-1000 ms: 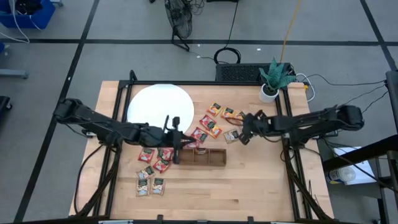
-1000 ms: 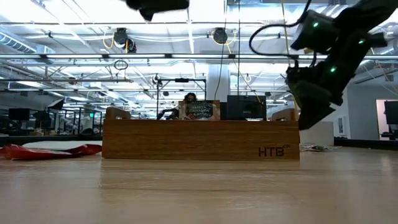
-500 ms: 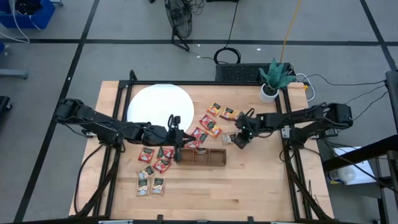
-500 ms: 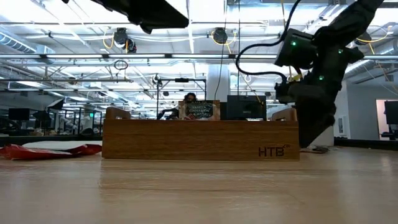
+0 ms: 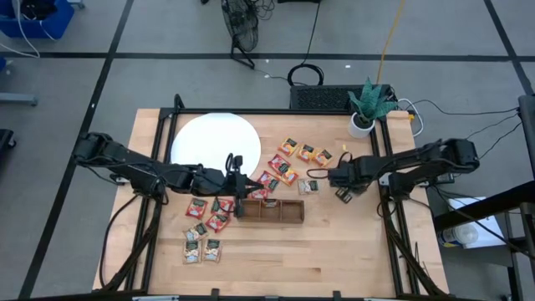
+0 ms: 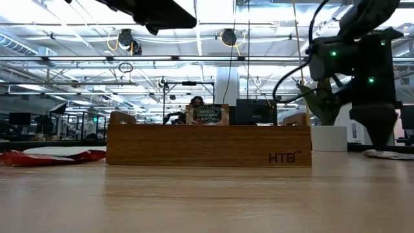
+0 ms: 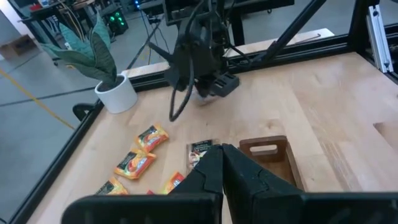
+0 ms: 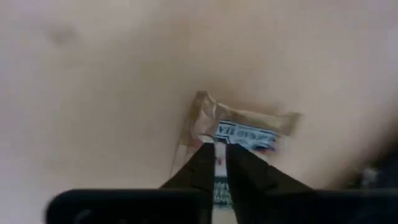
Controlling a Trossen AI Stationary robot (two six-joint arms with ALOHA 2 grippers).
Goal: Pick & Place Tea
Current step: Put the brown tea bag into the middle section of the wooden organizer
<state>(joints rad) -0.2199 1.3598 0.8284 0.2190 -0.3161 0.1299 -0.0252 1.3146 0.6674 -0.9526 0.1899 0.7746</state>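
Tea sachets lie flat on the table: red and orange ones (image 5: 284,171) right of the white disc (image 5: 213,140), and more (image 5: 205,230) left of the wooden tray (image 5: 280,211). My right gripper (image 8: 220,155) points steeply down at a pale sachet (image 8: 242,127), which lies to the right of the tray (image 5: 311,186), and is shut on it. My left gripper (image 7: 221,163) hangs shut above the tray's left part and holds nothing. One sachet (image 6: 207,114) shows upright over the tray's wall. My right gripper pinches the pale sachet at one edge (image 8: 217,142) between its two fingers. The fingers come from above, pointing down (image 6: 383,145). The sachet (image 6: 388,154) lies flat on the table.
A potted plant (image 5: 368,104) stands at the far right corner. The tray's end compartment (image 7: 267,155) is open in front of my left gripper. Bare wood lies along the near edge (image 5: 334,259).
My right gripper has tipped from a slant to pointing steeply down, and its tips have come down to the table at the pale sachet. The sachet has moved to the right with the gripper.
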